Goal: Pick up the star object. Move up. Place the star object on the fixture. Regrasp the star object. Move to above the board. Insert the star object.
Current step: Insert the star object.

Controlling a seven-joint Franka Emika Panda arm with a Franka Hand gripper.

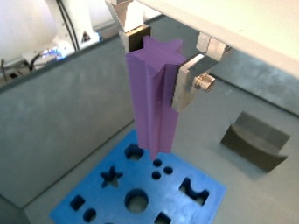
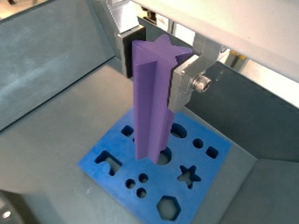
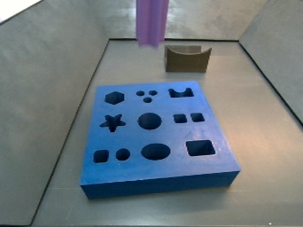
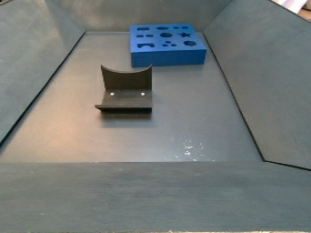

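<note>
One purple star prism (image 1: 153,96) hangs upright in your hand (image 1: 162,54), both fingers (image 1: 187,80) clamped on its upper end, its lower end above the blue board (image 1: 152,188). You see the fixture (image 1: 258,139) standing apart to the right.

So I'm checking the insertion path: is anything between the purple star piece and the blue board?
Nothing visible. The gripper holds the star piece upright above the board; only open air shows beneath it. The fixture sits off to the side.
</note>
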